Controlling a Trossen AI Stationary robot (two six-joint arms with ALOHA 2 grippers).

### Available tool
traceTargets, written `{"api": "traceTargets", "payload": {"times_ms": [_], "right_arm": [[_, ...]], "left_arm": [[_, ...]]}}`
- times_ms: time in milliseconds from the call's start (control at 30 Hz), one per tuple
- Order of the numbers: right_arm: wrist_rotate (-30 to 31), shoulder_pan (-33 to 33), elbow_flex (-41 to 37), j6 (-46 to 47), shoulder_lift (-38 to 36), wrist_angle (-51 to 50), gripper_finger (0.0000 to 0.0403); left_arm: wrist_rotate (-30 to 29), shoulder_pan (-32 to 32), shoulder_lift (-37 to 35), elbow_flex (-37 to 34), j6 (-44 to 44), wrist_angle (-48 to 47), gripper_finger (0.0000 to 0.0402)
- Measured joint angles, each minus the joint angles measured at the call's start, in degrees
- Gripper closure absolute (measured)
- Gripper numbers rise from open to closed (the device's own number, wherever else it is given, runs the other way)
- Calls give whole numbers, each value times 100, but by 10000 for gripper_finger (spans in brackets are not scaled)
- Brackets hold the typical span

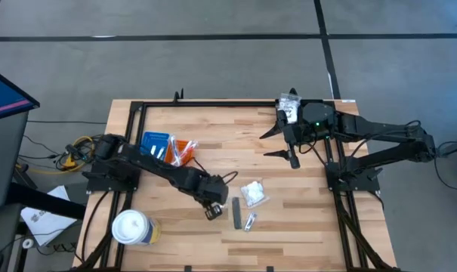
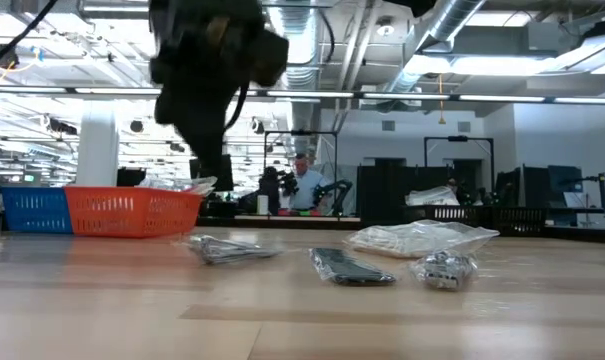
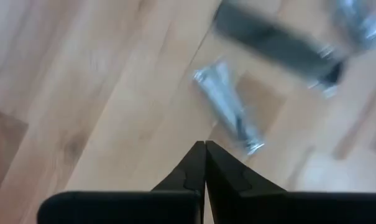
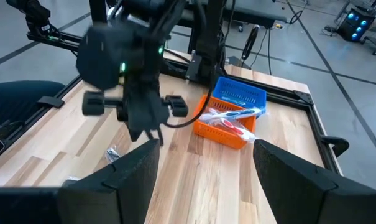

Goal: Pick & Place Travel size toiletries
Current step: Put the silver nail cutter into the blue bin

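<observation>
Table front edge bare | left gripper closed beside packets

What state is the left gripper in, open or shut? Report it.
Shut. In the left wrist view the left gripper has its two dark fingertips pressed together, holding nothing, above a small packet.

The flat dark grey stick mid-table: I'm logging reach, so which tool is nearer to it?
Left. The left tool, shut, hovers just beside the dark grey stick. The right tool, open, is far off by the table's back edge.
</observation>
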Motion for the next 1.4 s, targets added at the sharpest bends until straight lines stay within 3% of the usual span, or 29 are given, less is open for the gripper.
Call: {"api": "traceTargets", "payload": {"times_ms": [100, 300, 400, 533, 667, 833, 967, 1133, 1400], "right_arm": [[0, 0, 0, -2, 0, 0, 148], [0, -1, 0, -2, 0, 2, 148], [0, -2, 0, -2, 0, -2, 148], [0, -2, 0, -2, 2, -15, 148], [0, -4, 0, -20, 2, 2, 148], [0, -4, 0, -42, 2, 3, 148], [0, -4, 0, -42, 2, -5, 148], [0, -4, 0, -17, 2, -20, 148], [0, -4, 0, -17, 4, -4, 148]], "left_arm": [[-20, -53, -204, 0, -58, 375, 402], [493, -83, -201, 6, -90, 1324, 401], [619, -78, -103, 0, -109, 1279, 394], [665, -78, 99, 2, -274, 1160, 365], [1071, -78, 435, 0, -391, 1211, 321], [1534, -131, 669, 4, -244, 2068, 292], [1502, -137, 658, 9, -279, 1913, 317], [1512, -94, 768, -5, -234, 1633, 388], [1841, -58, 933, 0, -136, 1621, 401]]}}
